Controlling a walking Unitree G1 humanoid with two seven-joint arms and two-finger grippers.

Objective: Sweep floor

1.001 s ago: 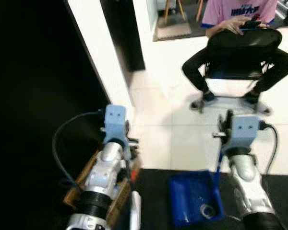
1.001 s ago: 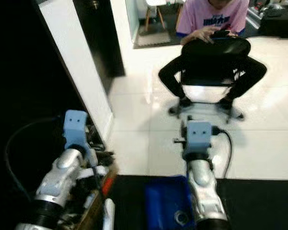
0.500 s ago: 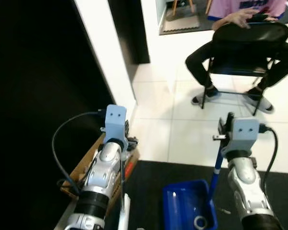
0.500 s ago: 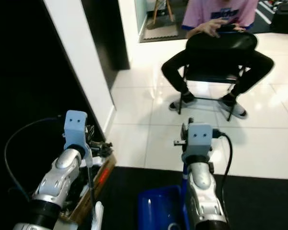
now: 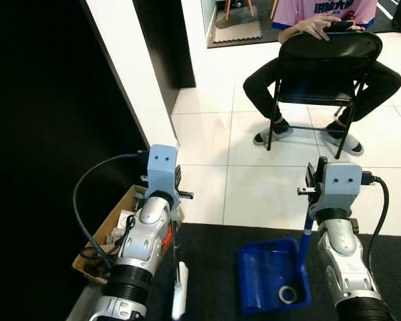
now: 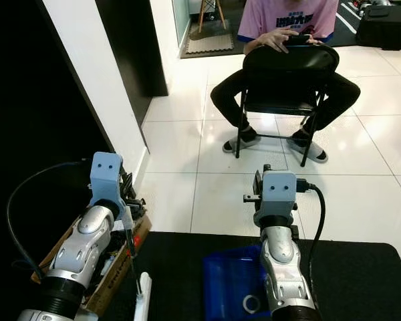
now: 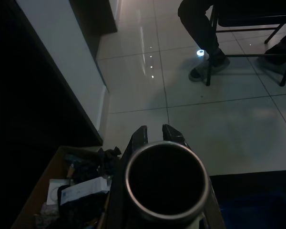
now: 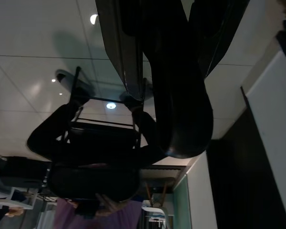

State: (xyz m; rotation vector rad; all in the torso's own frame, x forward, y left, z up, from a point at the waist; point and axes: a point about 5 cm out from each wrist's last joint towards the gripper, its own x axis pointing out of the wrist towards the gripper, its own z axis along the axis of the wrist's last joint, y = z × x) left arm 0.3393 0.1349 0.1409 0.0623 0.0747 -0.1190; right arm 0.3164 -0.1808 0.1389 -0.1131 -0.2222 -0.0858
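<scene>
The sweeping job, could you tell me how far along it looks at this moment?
Done: a small ring already lies in the blue dustpan. In hand: the right arm carries that dustpan by its blue handle, the left arm a thin rod with a white brush head, both over the black mat. Left: the white tile floor ahead; no debris shows there.

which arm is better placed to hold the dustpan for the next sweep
Right. The right gripper is at the blue handle above the blue plastic dustpan on the black mat; the left arm is by the thin white broom.
</scene>
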